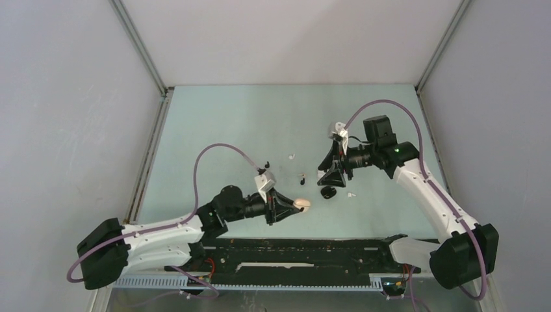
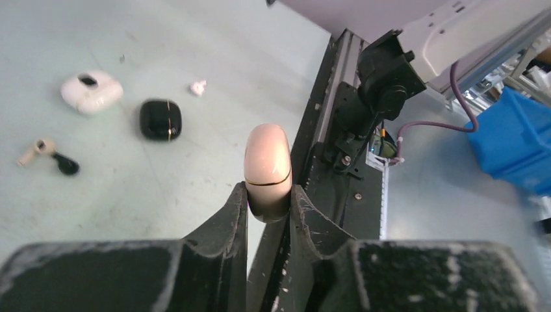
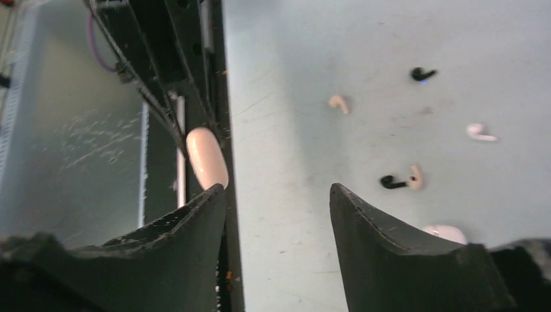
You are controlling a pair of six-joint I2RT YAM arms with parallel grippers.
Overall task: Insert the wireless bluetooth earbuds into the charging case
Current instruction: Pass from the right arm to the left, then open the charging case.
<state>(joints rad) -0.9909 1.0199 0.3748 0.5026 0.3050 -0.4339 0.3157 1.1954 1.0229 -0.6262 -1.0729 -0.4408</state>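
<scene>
Cream case (image 2: 267, 170) pinched in left gripper (image 2: 268, 192); earbuds (image 2: 197, 87) scattered.

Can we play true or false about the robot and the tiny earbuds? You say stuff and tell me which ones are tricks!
1. The left pincer is squeezing a pink case. True.
2. The right pincer is holding an earbud. False: it is open, with nothing between its fingers.
3. A black case lies on the table. True.
4. All the earbuds are tucked inside cases. False: several white, black and cream ones lie loose on the table.
</scene>
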